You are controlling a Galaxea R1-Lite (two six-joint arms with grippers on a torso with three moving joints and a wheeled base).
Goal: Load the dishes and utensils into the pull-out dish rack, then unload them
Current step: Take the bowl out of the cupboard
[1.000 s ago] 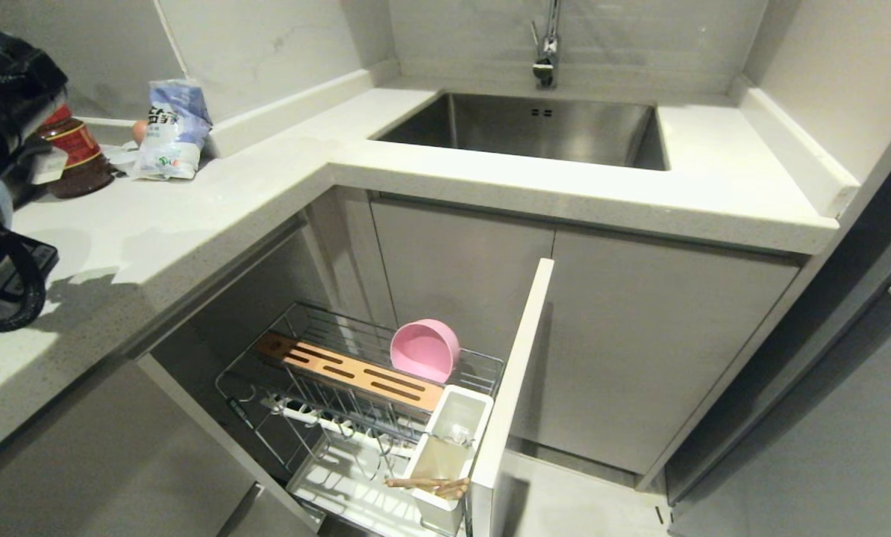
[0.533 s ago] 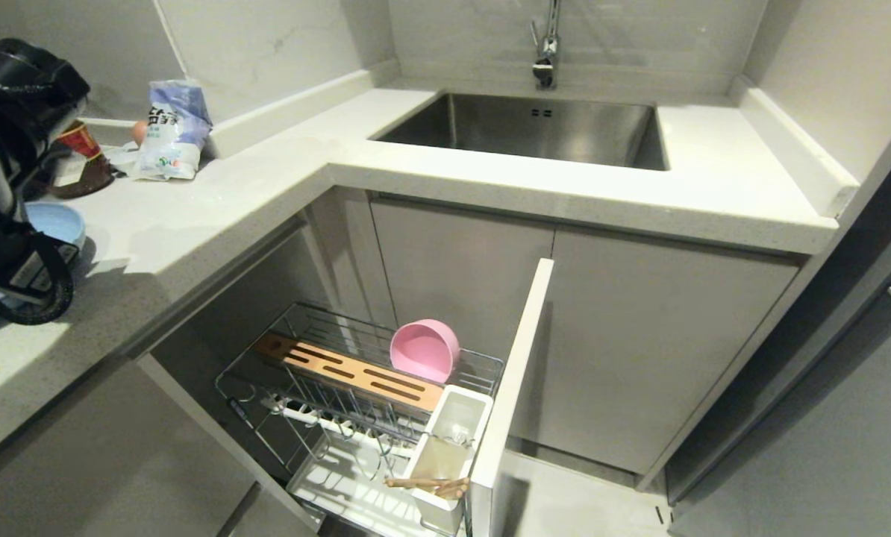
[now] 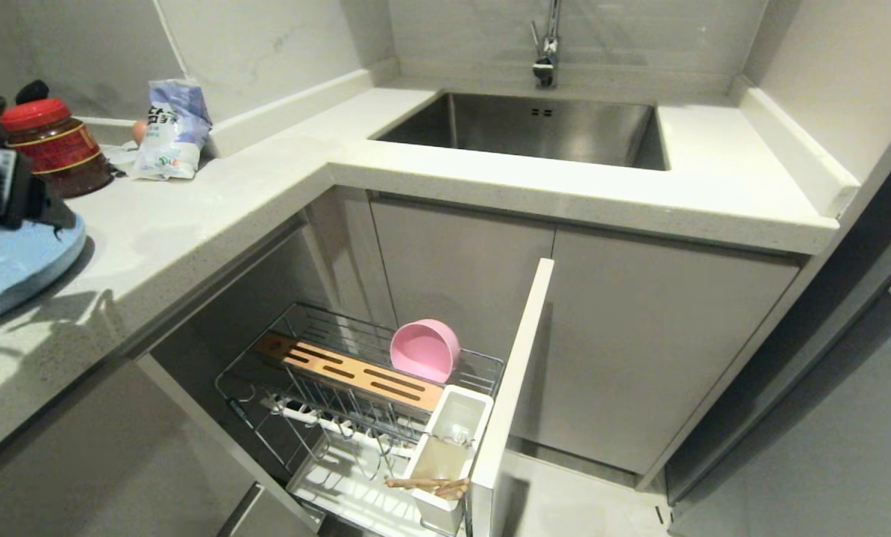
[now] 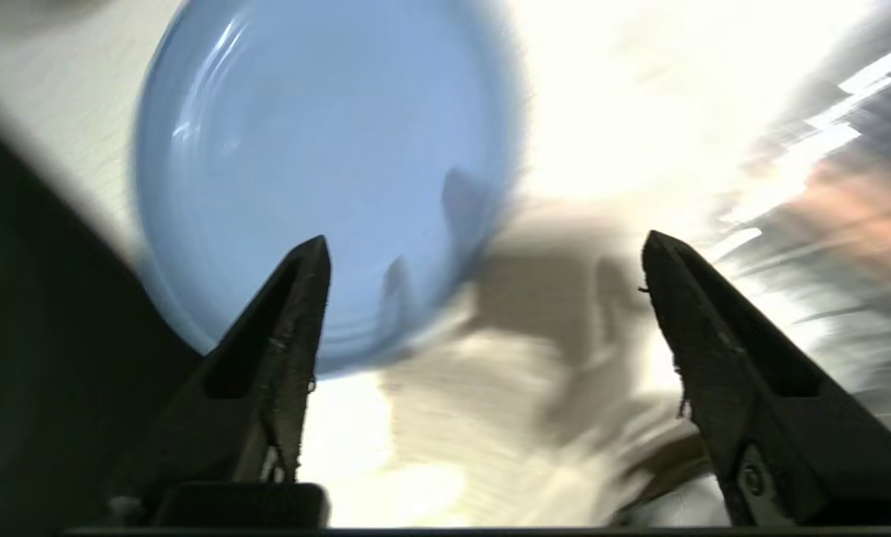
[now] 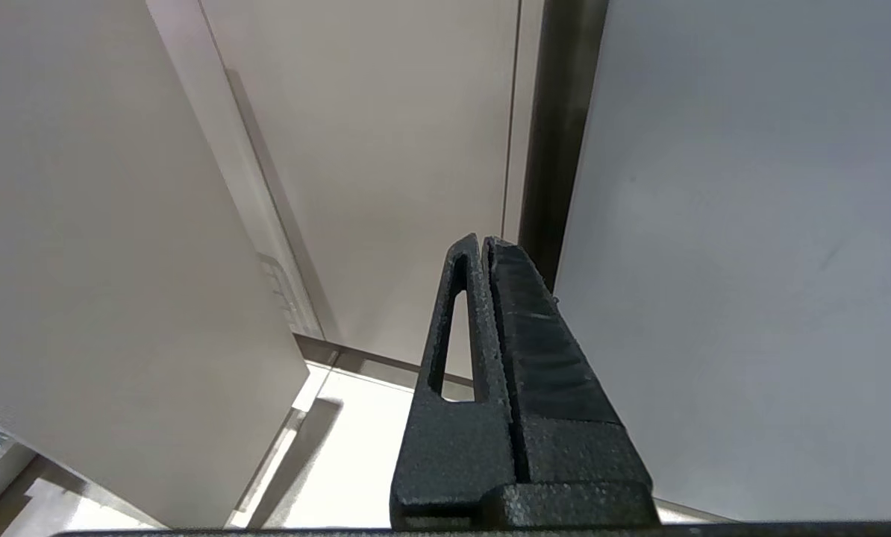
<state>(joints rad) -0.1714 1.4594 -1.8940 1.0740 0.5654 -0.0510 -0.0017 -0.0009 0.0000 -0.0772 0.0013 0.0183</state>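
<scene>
- The pull-out dish rack (image 3: 374, 388) stands drawn out of the lower cabinet, its tall white front panel (image 3: 511, 388) at the right-hand end.
- In the upper wire tier the pink bowl (image 3: 424, 350) stands on its edge, just beyond the slotted wooden strip (image 3: 348, 371).
- The white utensil cup (image 3: 445, 455) sits against the front panel; the chopsticks (image 3: 427, 485) lie across its near end, tips poking out over the rim. Something glinting sits deeper in the cup, too small to name.
- The white drip tray (image 3: 341, 485) lies under the wire basket.
- The steel sink (image 3: 535, 127) is set into the counter under the tap (image 3: 546, 45).
- The light-blue plate (image 3: 13, 272) lies flat on the countertop (image 3: 214, 201) at the far left, near a red-lidded jar (image 3: 54, 145) and a blue-and-white bag (image 3: 173, 127).
- The left gripper (image 4: 483, 250) hovers over the plate's edge with its fingers spread wide and nothing between them; one finger (image 4: 289, 321) is over the plate, the other is over bare counter.
- The right gripper (image 5: 486, 250) hangs beside plain cabinet panels with its fingers pressed together, empty.
</scene>
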